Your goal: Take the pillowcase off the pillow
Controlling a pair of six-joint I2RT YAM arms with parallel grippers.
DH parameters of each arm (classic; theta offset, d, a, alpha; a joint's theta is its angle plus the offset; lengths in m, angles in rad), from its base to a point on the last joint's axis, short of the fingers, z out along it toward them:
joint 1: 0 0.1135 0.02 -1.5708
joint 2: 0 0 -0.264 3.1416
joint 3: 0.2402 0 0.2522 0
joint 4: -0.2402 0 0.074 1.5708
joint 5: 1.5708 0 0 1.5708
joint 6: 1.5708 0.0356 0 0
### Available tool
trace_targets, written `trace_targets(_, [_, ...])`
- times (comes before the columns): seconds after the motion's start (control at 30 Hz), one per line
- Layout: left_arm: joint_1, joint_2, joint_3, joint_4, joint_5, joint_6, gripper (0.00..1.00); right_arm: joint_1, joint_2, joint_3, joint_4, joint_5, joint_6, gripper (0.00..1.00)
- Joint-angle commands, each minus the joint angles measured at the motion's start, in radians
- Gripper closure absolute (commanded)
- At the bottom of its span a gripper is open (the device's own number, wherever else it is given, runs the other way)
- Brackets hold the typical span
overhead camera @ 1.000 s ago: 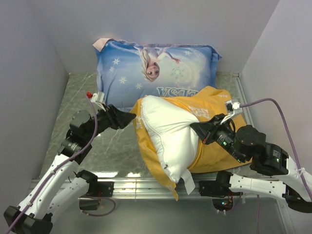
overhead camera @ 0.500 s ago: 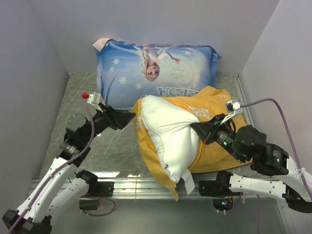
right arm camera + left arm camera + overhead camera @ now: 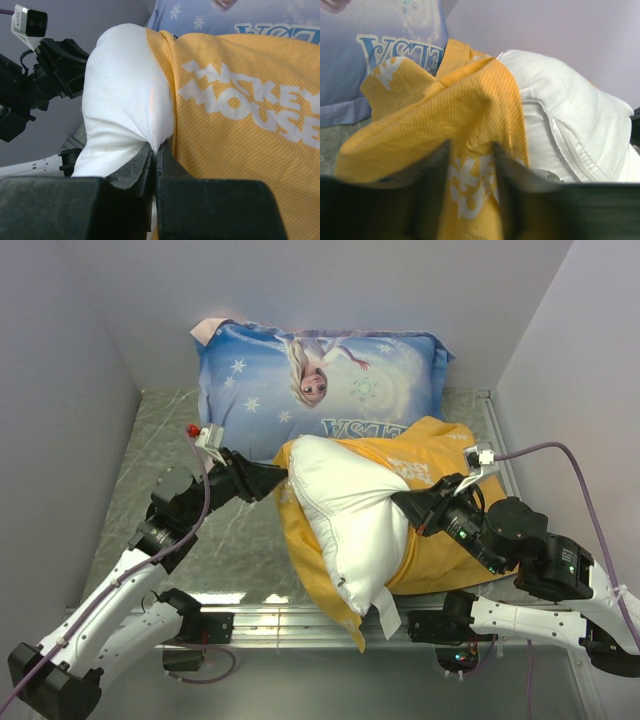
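The white pillow [image 3: 345,505] bulges out of the yellow-orange pillowcase [image 3: 440,465] in the middle of the table. My right gripper [image 3: 156,147] is shut on a pinch of the pillow [image 3: 125,100], right beside the pillowcase's lettered face [image 3: 240,140]. My left gripper [image 3: 282,477] reaches the pillowcase's left edge. In the left wrist view its jaws [image 3: 470,147] stand apart, straddling a raised fold of pillowcase [image 3: 470,100]. The cloth between them lies unpinched. The pillow [image 3: 560,110] shows to the right of that fold.
A light blue Elsa pillow [image 3: 320,380] lies at the back against the wall, touching the pillowcase's far edge. Grey walls close in on both sides. A metal rail [image 3: 300,615] runs along the table's near edge. Marble tabletop [image 3: 230,540] shows at the left.
My left gripper has moved right onto the pillowcase's left edge, and its jaws have narrowed around the fold. The right gripper and the pillow have not moved.
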Motion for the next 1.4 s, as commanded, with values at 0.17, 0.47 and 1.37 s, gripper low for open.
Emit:
trace_targets(0.17, [-0.007,0.037,0.005,-0.015,-0.183,-0.025,0.99,0.002,-0.028,0.049,0.180,0.011,0.028,1.00])
trace_targets(0.47, [-0.005,0.100,0.012,-0.056,-0.317,-0.056,0.99,0.000,-0.065,0.047,0.154,0.031,0.034,1.00])
trace_targets(1.37, [-0.010,-0.126,0.025,-0.306,-0.336,-0.027,0.30,-0.001,0.162,0.204,0.238,0.019,-0.054,1.00])
